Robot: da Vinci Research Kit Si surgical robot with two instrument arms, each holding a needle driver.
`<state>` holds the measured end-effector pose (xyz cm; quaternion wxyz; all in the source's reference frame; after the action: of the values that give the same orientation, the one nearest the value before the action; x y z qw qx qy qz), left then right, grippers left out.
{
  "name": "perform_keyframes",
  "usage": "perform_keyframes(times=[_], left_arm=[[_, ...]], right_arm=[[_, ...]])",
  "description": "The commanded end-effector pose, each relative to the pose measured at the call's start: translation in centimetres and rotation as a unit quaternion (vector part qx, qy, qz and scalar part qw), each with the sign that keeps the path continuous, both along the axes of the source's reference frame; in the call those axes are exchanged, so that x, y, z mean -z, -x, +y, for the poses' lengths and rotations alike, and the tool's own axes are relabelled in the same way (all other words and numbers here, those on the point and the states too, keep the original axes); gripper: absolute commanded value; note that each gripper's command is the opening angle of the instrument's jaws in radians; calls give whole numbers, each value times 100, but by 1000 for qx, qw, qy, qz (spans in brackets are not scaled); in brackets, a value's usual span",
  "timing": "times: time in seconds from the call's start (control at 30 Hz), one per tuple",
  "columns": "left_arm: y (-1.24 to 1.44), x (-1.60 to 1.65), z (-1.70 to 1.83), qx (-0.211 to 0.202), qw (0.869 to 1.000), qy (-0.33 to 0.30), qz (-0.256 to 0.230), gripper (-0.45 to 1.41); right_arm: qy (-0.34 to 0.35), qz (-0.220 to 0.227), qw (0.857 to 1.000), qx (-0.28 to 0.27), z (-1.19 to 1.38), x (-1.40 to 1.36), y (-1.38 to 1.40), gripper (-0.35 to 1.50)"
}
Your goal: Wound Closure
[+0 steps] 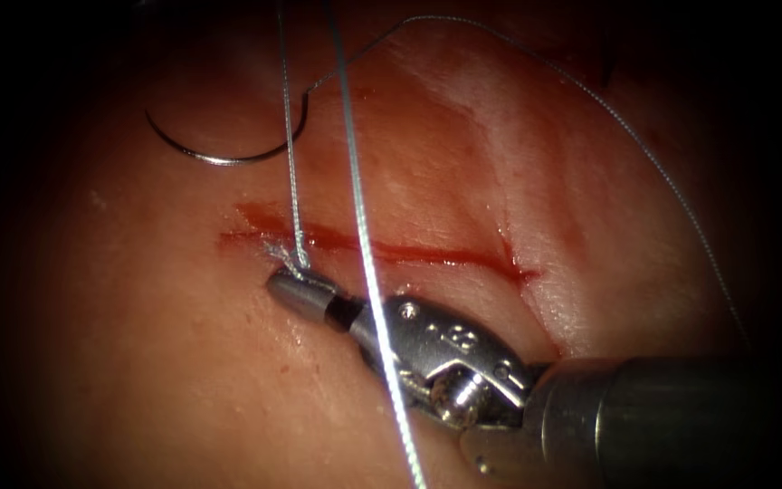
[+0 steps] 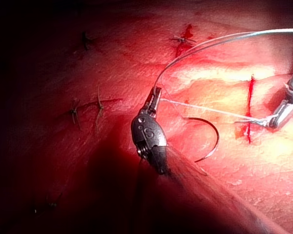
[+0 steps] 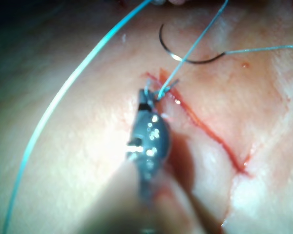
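In the endoscope view, the right tool (image 1: 293,288) is seen entering from the right, its jaws pressed together on the thread (image 1: 295,181) at the left end of the cut (image 1: 382,249), where a small knot or frayed end sits against the tissue (image 1: 138,362). One strand rises straight from there toward the far side; a second strand (image 1: 368,254) crosses over the tool from far to near. The needle (image 1: 219,154) is seen lying free on the tissue on the far side of the cut, toward the left, held by neither tool and not in the tissue. Red fluid (image 1: 264,217) lines the cut.

In the left wrist view, the left tool (image 2: 155,97) is seen with its jaws closed on the thread (image 2: 205,109), which is stretched taut across to the right tool (image 2: 276,117) at the cut (image 2: 249,109). The needle (image 2: 212,139) lies loose on the tissue just beside the left tool. Older stitches (image 2: 88,109) are seen well apart.

In the right wrist view, the right tool (image 3: 149,100) is seen pinching the thread (image 3: 185,53) at the end of the cut (image 3: 205,131), with the needle (image 3: 185,56) resting beyond it.

The step in hand is judged to be the tightening of a knot, the thread being held taut between both tools. Even, opposed tension would be called for, so that the knot is seated flat without tearing the tissue.
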<state>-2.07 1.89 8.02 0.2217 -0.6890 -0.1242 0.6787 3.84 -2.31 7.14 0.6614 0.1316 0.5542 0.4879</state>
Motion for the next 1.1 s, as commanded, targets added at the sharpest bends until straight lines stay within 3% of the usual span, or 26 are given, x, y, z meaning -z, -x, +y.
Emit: perform_keyframes(times=[0.03, 0.43, 1.1], left_arm=[[6, -7, 3, 1, 1000, 1, 0, -45], [7, -28, 16, 18, 1000, 0, 12, -45], [0, -56, 47, 83, 994, 4, 72, -45]], right_arm=[[-1, 2, 1000, 3, -7, -4, -7, -35], [12, 4, 1000, 24, -9, 0, -18, -35], [30, -4, 999, 33, -7, 6, -23, -35]])
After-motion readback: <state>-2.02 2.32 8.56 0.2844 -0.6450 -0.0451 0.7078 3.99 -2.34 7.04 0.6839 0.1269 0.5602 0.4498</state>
